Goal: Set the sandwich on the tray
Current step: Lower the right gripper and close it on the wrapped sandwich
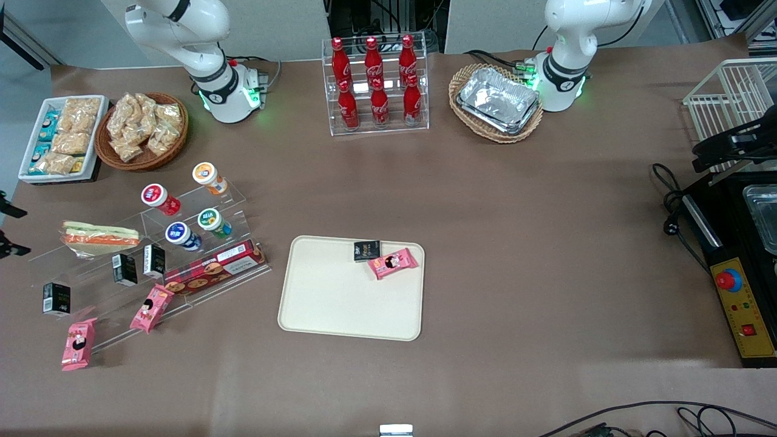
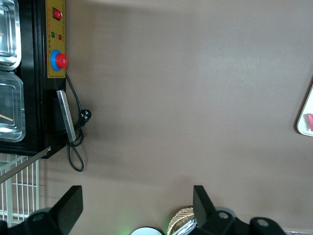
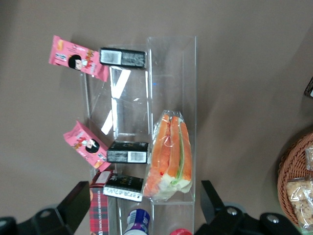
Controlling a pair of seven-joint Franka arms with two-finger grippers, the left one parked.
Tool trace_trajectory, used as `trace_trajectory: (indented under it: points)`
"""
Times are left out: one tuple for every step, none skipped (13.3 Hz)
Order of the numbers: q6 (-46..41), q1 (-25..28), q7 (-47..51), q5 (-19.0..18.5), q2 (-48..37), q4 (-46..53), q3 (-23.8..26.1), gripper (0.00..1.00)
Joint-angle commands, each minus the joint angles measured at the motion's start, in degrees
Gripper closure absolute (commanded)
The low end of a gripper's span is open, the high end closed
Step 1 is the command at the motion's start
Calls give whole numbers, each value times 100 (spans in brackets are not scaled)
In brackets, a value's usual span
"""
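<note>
A: Front view first. Where is the working arm?

B: Its base and lower links (image 1: pixel 212 73) show, standing by the wicker basket of snack bags (image 1: pixel 141 130); the gripper's black fingers just show at the left edge. The sandwich (image 1: pixel 100 235) lies on the upper step of the clear acrylic stand (image 1: pixel 152 255), toward the working arm's end of the table.

A: And the tray?

B: The tray (image 1: pixel 340 297) sits mid-table, well apart from the stand, with bare brown table between them. A black carton (image 1: pixel 366 250) and a pink packet (image 1: pixel 393 263) lie touching in one corner; the rest of its surface is bare.

A: Any writing?

B: The red bottles (image 1: pixel 376 85) in the clear rack carry Coca-Cola script. Other labels are too small to read.

A: Left wrist view?

B: Brown table, a black box with a red button (image 2: pixel 61 61), and a sliver of the tray's rim (image 2: pixel 304 115).

A: Right wrist view?

B: The gripper (image 3: pixel 142 205) hangs above the stand, its two black fingers (image 3: pixel 73 208) spread wide apart and holding nothing. The sandwich (image 3: pixel 168 156) lies beneath, between them, beside two black cartons (image 3: pixel 126 166) and near a pink packet (image 3: pixel 85 144).
</note>
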Motion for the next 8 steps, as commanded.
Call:
trace_trajectory:
  points:
    - [262,51,24,226,-184,-482,8,0]
    - [375,51,16,252,-201,-605,17,0]
    - [550,60,16,253,-219,-772,34,0]
    - [726,69,16,253,-263,-930,43,0]
    - [815,69,7,253,-272,-1018,52,0]
    - [885,69,-11,253,-272,-1106,52,0]
    - [990,69,-19,253,-272,-1194,61,0]
    - [1113,69,-20,253,-272,-1299,61,0]
